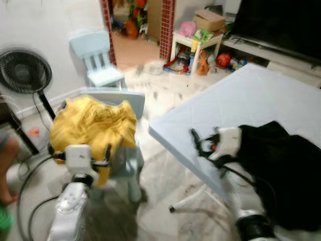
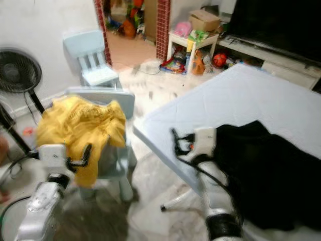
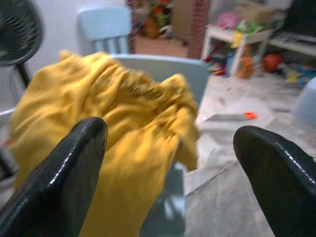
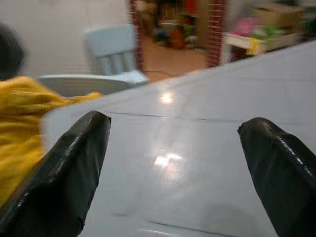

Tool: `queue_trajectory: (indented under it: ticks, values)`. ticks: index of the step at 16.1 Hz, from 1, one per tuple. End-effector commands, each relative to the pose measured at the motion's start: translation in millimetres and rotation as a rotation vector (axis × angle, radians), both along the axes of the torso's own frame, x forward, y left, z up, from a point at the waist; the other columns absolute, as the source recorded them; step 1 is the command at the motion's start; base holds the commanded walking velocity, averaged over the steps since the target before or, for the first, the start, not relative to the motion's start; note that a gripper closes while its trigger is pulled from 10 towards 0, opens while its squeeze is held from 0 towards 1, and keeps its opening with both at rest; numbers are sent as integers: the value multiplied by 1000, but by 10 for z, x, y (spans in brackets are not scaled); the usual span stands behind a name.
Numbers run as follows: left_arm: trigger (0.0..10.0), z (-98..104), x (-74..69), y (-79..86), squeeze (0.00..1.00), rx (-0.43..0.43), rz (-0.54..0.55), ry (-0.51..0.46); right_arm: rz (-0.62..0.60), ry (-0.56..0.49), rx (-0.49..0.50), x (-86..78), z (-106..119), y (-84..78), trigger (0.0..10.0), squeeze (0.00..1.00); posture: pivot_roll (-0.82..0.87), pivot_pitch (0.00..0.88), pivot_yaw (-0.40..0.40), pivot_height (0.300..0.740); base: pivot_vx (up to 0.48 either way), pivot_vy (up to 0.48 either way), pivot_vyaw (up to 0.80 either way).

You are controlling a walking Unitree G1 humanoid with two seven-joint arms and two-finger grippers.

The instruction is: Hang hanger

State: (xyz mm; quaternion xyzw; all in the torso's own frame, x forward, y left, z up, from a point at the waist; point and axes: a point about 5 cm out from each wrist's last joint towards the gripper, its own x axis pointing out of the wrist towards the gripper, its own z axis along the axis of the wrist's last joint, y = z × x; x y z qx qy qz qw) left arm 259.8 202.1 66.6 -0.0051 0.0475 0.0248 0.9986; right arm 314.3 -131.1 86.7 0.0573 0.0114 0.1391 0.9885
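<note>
A yellow garment [image 1: 93,123] lies heaped on a pale blue child's chair [image 1: 136,100] in front of me on the left. My left gripper [image 1: 107,153] is raised just in front of that garment, open, with nothing between its fingers [image 3: 74,168]. A black garment [image 1: 286,160] lies on the near right part of a light blue table [image 1: 241,100]. My right gripper [image 1: 194,139] hovers low over the table's near corner, beside the black garment, open and holding nothing; its fingers [image 4: 74,163] stand wide apart.
A black standing fan [image 1: 24,70] is at the far left by the wall, with a person's leg [image 1: 7,160] near it. A second blue chair [image 1: 98,60] stands by a doorway. A white shelf with toys [image 1: 195,42] and a TV [image 1: 281,25] line the back.
</note>
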Motion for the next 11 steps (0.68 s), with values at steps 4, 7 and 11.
queue_trajectory:
  ticks: [4,7,11]
  values:
    - [10000,16,30,-50,0,-27,-5,-2,-18,4,-9,15,7,-85,10000,0,-50,0,-19,740,0,175,0]
    - [10000,9,32,-49,0,-36,-7,0,-18,6,-9,15,3,-87,10000,0,-51,0,-19,740,0,480,0]
    - [10000,8,31,-50,0,-38,-9,2,-18,7,-11,16,2,-90,10000,0,-51,0,-19,740,0,480,0]
